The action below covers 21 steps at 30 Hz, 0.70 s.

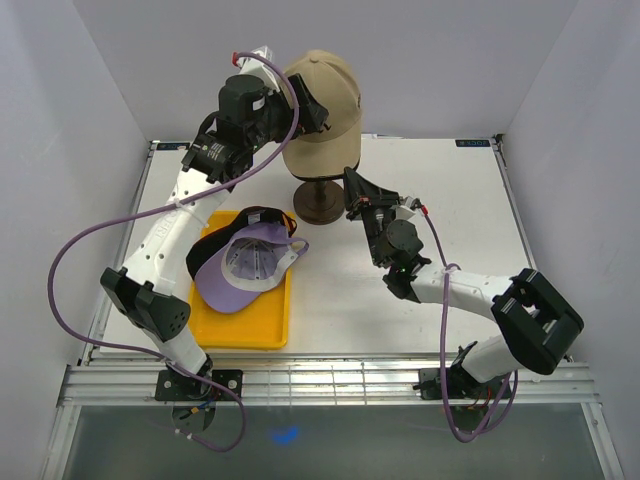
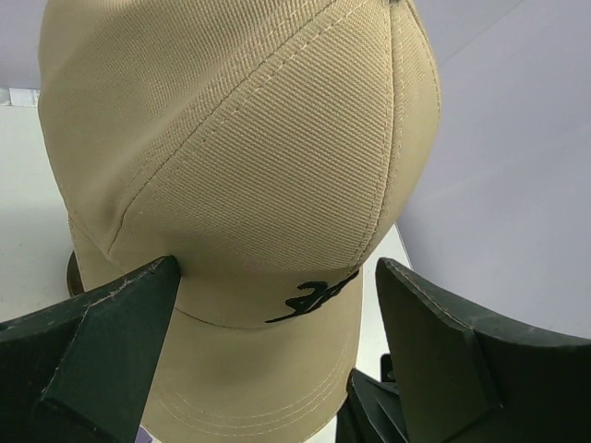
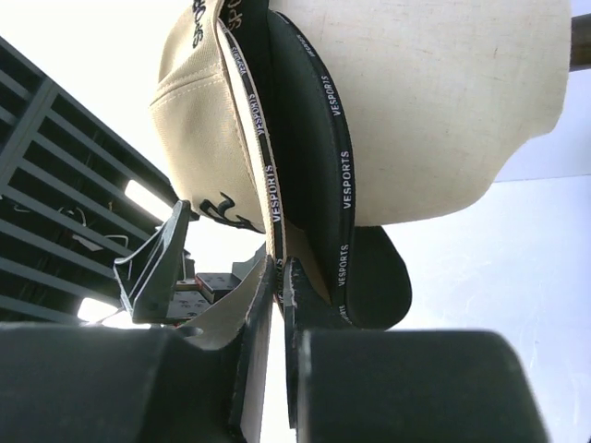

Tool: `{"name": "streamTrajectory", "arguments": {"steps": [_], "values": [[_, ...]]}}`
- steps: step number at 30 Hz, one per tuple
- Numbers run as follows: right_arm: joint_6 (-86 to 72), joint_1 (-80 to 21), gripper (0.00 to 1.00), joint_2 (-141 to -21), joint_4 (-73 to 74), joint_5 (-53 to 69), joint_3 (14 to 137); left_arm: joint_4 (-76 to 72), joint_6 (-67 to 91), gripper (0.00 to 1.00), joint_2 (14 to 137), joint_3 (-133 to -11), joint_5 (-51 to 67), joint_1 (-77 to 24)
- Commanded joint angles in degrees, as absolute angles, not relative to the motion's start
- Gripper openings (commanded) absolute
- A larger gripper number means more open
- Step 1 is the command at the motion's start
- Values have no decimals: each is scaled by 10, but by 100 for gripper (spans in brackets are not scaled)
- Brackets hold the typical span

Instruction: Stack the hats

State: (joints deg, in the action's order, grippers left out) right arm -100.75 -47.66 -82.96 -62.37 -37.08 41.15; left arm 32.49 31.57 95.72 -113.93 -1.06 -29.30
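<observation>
A tan cap (image 1: 325, 90) sits on the cream mannequin head (image 3: 434, 92), over a black cap whose brim (image 3: 379, 277) shows beneath it. My left gripper (image 1: 303, 112) is open with its jaws on either side of the tan cap's front (image 2: 249, 166), just above the brim. My right gripper (image 1: 352, 182) reaches up from below and is shut on the tan cap's lower rim (image 3: 268, 212). A lavender cap (image 1: 245, 265) lies upside down on another black cap (image 1: 255, 215) in the yellow tray (image 1: 240, 325).
The head's dark round stand (image 1: 322, 200) is on the white table behind the tray. Grey walls close in the back and both sides. The left gripper's finger (image 3: 157, 263) shows in the right wrist view.
</observation>
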Motion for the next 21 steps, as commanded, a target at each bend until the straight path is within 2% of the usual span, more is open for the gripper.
{"name": "streamTrajectory", "arguments": {"steps": [1, 3, 4, 11, 16, 21], "values": [[-1010, -478, 12, -808, -607, -375, 407, 315, 318, 98, 926, -1133, -8, -289], [-1005, -477, 17, -801, -603, -374, 408, 314, 317, 98, 925, -1131, -10, -289], [-999, -476, 24, -798, -599, -374, 410, 314, 316, 98, 925, -1131, -10, -289], [-973, -475, 49, -769, -567, -367, 424, 313, 316, 98, 925, -1131, -9, -289], [-958, -475, 58, -739, -525, -362, 433, 309, 316, 98, 919, -1124, -7, -289], [-949, -475, 65, -708, -417, -356, 449, 305, 316, 98, 913, -1119, -3, -289]]}}
